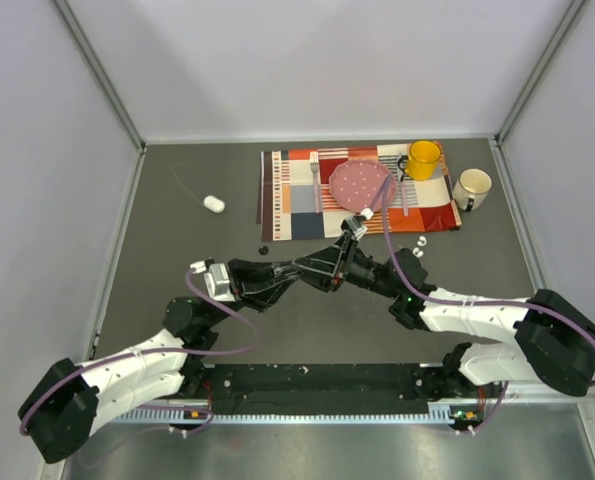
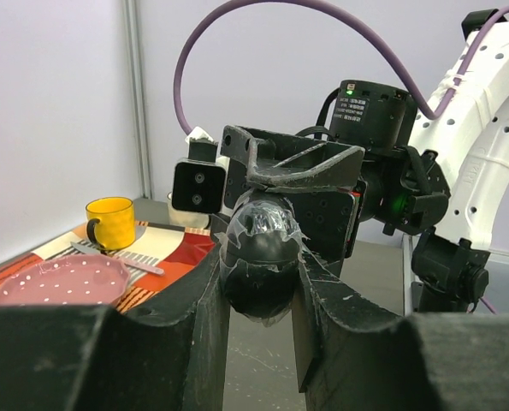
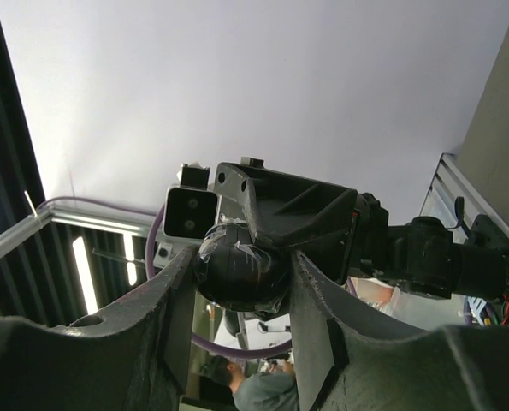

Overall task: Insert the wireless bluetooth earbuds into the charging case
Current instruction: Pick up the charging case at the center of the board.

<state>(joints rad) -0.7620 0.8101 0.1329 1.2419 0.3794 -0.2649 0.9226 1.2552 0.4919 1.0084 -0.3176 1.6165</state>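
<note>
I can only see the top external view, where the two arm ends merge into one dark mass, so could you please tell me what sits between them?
Observer: The left wrist view shows a rounded black pod wrapped in clear film, pinched in the jaws of the left gripper.
Operator: Thank you. Is the other arm on it too?
Observer: Yes; in the right wrist view the jaws of the right gripper flank the same pod and appear to touch both sides.
Operator: Is its lid raised?
Observer: Neither wrist view shows a raised lid; crinkled film covers the visible surface.
</note>
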